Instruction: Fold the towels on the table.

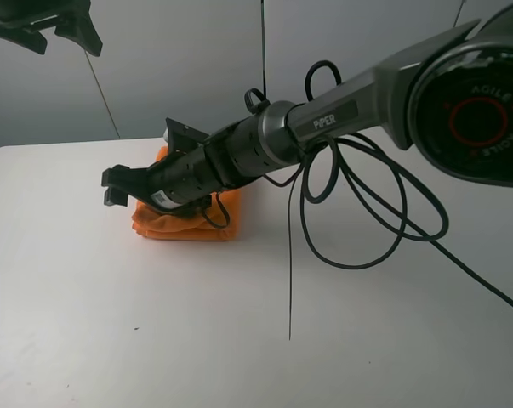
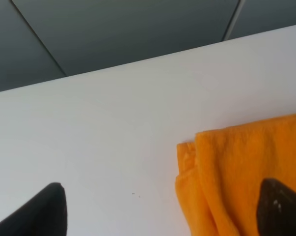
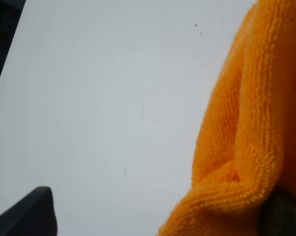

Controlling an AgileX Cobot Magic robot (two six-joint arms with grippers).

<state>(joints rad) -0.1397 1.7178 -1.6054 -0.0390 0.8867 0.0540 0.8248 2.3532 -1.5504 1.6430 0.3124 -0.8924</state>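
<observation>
On the white table, behind its middle, the folded orange towel lies under the right tool, whose jaws gape wide and empty, like the left tool's beside it.

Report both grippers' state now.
Left gripper: open, holding nothing.
Right gripper: open, jaws over the orange towel, gripping nothing.

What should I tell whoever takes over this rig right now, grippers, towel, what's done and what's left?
Right gripper: open, empty, low over the towel's left end.
Left gripper: open, empty, raised at the far left.
Orange towel: a folded bundle on the white table, mid-left, partly hidden under the right arm.
Done: towel looks folded into layers.
Left: back the right arm off, check the fold is neat.
</observation>
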